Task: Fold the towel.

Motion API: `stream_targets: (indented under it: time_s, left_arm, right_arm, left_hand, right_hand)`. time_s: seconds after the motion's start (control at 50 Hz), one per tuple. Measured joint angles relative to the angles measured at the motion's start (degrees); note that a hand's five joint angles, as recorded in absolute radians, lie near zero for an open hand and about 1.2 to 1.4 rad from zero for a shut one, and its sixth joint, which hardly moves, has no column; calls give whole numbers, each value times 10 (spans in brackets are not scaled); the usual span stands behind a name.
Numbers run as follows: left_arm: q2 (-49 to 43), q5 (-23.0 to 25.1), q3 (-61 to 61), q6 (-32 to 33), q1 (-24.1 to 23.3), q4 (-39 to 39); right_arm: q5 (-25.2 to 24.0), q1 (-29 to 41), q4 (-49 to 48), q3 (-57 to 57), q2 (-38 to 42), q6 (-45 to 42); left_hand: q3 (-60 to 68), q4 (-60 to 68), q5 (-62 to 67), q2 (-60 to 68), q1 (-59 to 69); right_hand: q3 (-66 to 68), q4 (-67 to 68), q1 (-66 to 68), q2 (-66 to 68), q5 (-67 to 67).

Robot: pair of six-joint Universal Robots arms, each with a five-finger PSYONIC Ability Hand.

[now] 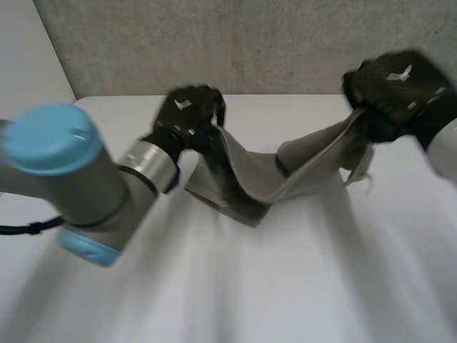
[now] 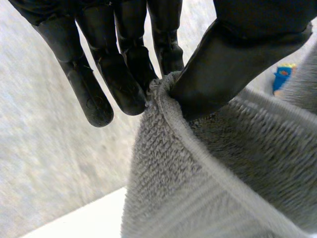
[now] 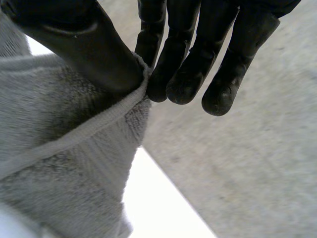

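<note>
The grey towel [image 1: 250, 175] hangs stretched between the two hands over the far part of the white table [image 1: 300, 286], and its middle sags in the air above the tabletop. The left hand [image 1: 187, 114] pinches one corner between thumb and fingers. Over to the right and a little higher, the right hand [image 1: 393, 86] pinches the opposite corner the same way. A grey wall [image 1: 250, 43] stands just behind the table's far edge.

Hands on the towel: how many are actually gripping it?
2. The left hand pinches the towel by its hem at one end, thumb against fingers. The right hand pinches the hem at the opposite end. The towel sags between them.
</note>
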Motion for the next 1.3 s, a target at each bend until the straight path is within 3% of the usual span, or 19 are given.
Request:
stream_targets:
  time_s: [0.1,0.22,0.32,0.4,0.52,0.64,0.76,0.84,0.98,1.14,1.3]
  left_arm:
    - [91,30,-25,2,44,-19]
    - [167,102,-29,2,134,-75]
    - [145,145,-26,4,169,-118]
    - [68,155,-7,21,173,-141]
    - [-56,150,69,78,167,-151]
    - [-132,113,238,107,156,-133]
    - [-111,50,391,75,142,-57]
    - [-78,28,432,54,140,1]
    - [-49,27,406,42,144,41]
    - [-51,79,202,59,160,43]
    - [-63,154,-47,159,171,98]
  right_arm:
    - [-11,-23,58,-54,-29,0]
    - [-43,-46,129,-109,-22,-7]
    - [-57,-45,170,-119,57,-36]
    - [-35,-23,186,-142,146,-83]
    - [33,26,173,-241,269,-121]
    - [91,65,57,-419,364,-123]
    - [106,71,-96,-536,358,-83]
    - [106,68,-149,-557,332,-45]
    - [89,65,-149,-504,302,-13]
    - [19,60,-123,-309,268,-17]
    - [-32,60,-151,-74,255,-63]
  left_hand:
    - [1,0,0,0,0]
    - [1,0,3,0,0]
    - [2,0,3,0,0]
    - [2,0,3,0,0]
    - [2,0,3,0,0]
    - [2,0,3,0,0]
    - [3,0,3,2,0]
    - [4,0,3,2,1]
    - [4,0,3,2,1]
    - [5,1,3,4,1]
    - [5,3,3,4,1]
  right_hand:
    - [0,0,0,0,0]
    - [0,0,0,0,0]
    - [0,0,0,0,0]
    - [0,0,0,0,0]
    - [0,0,0,0,0]
    - [0,0,0,0,0]
    - [0,0,0,0,0]
    - [0,0,0,0,0]
    - [0,0,0,0,0]
    - [0,0,0,0,0]
    - [0,0,0,0,0]
